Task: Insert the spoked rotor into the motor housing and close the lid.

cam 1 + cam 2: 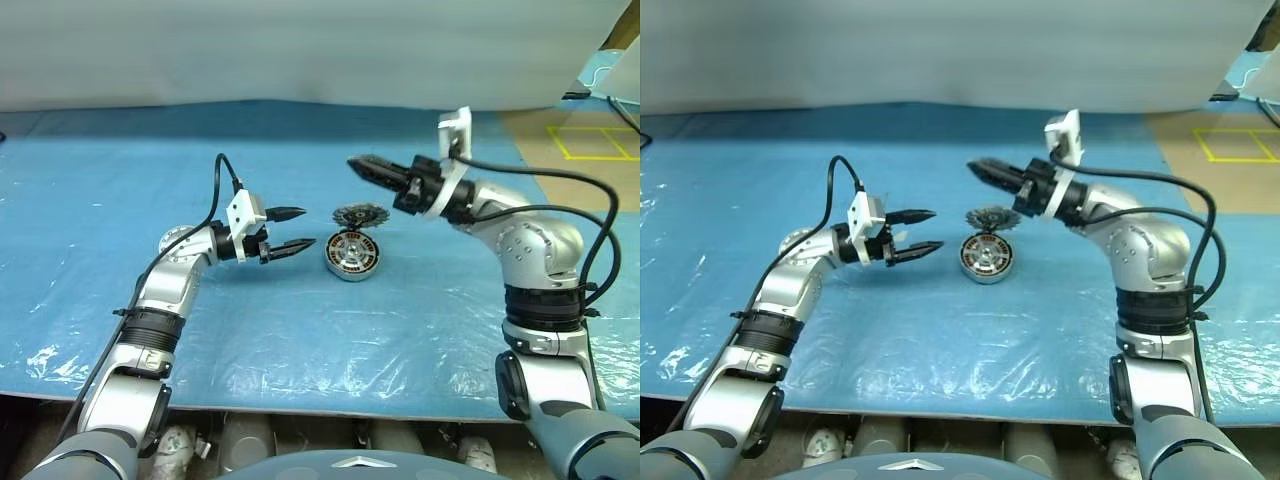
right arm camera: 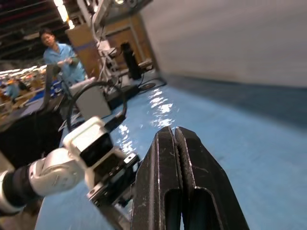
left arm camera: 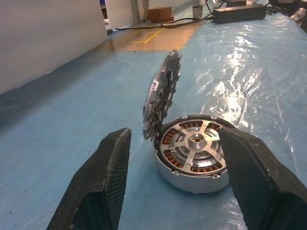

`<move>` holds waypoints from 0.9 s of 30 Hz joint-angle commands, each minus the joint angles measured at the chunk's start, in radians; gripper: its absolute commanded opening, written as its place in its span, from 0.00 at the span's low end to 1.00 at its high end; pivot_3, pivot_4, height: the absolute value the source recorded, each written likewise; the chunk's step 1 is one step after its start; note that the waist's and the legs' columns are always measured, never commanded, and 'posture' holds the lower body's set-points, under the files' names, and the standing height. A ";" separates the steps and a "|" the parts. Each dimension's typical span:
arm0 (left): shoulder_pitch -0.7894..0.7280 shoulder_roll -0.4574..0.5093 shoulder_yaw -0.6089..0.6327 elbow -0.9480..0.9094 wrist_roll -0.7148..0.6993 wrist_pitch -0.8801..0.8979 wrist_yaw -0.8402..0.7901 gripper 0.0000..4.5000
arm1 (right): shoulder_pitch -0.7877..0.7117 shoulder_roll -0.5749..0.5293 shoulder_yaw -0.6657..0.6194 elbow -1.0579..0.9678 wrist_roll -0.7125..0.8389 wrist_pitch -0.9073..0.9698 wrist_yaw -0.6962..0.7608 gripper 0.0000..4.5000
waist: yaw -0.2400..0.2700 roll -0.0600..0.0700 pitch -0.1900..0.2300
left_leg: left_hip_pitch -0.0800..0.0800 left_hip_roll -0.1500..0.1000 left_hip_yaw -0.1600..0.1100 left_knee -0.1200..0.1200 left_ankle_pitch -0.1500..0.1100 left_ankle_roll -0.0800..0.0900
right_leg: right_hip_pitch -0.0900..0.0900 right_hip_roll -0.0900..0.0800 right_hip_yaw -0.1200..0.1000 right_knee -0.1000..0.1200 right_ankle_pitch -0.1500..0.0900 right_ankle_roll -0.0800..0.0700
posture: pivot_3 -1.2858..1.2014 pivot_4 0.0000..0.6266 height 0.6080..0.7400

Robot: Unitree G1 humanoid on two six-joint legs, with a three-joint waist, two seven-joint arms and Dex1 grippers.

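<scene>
The motor housing [image 1: 351, 257] sits tilted on the blue table, a grey cup showing copper windings and silver spokes [image 3: 194, 149]. The lid stands almost on edge with its lower edge against the housing's far rim; it is dark with a shiny rim [image 3: 161, 96]. My left gripper [image 1: 306, 228] is open, level and just left of the housing, which shows between its fingers [image 3: 103, 184] without touching them. Raised above and behind the lid, my right gripper [image 1: 354, 163] is shut on nothing [image 2: 174, 130]. The spoked rotor is in the housing.
Crinkled blue plastic sheeting [image 1: 300, 340] covers the table, whose front edge [image 1: 300, 402] is close to me. A pale wall [image 1: 300, 50] runs along the back. Yellow floor tape [image 1: 590, 140] lies beyond the right corner. A person [image 2: 57, 52] stands far off among equipment.
</scene>
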 commanded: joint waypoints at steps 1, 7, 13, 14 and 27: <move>-0.008 -0.005 -0.002 -0.018 -0.007 -0.006 -0.004 0.67 | -0.018 -0.057 0.096 0.122 -0.202 -0.149 -0.039 0.01 | -0.001 0.000 0.000 | 0.000 0.000 0.000 0.000 0.000 0.000 | 0.000 0.000 0.000 0.000 0.000 0.000 | 0.52 0.24 1.00; -0.012 -0.015 -0.005 -0.014 -0.003 -0.008 0.000 0.67 | -0.053 -0.064 0.125 0.356 -0.327 -0.313 -0.038 0.01 | -0.004 0.000 0.000 | -0.002 0.000 0.000 0.000 0.000 0.000 | -0.001 0.000 0.000 0.000 0.000 0.000 | 0.52 0.24 1.00; 0.008 -0.010 -0.006 -0.026 -0.001 -0.009 0.002 0.67 | -0.012 -0.077 0.144 0.305 -0.313 -0.303 0.040 0.01 | -0.004 0.000 0.000 | -0.002 0.000 0.000 0.000 0.000 0.000 | -0.001 0.001 0.000 -0.001 0.002 0.004 | 0.52 0.24 1.00; 0.012 -0.009 -0.007 -0.029 0.001 -0.007 0.002 0.67 | -0.002 -0.077 0.150 0.285 -0.311 -0.303 0.055 0.01 | -0.004 0.000 0.000 | -0.002 0.001 0.000 0.000 0.000 0.000 | -0.001 0.001 0.000 0.000 0.002 0.003 | 0.52 0.24 1.00; 0.014 0.007 -0.011 -0.025 0.002 0.001 -0.008 0.67 | 0.122 -0.117 0.280 0.062 -0.346 -0.269 0.172 0.01 | -0.002 0.000 0.000 | -0.001 0.001 0.000 0.000 0.000 0.000 | -0.001 0.000 0.000 0.000 0.000 0.000 | 0.52 0.24 1.00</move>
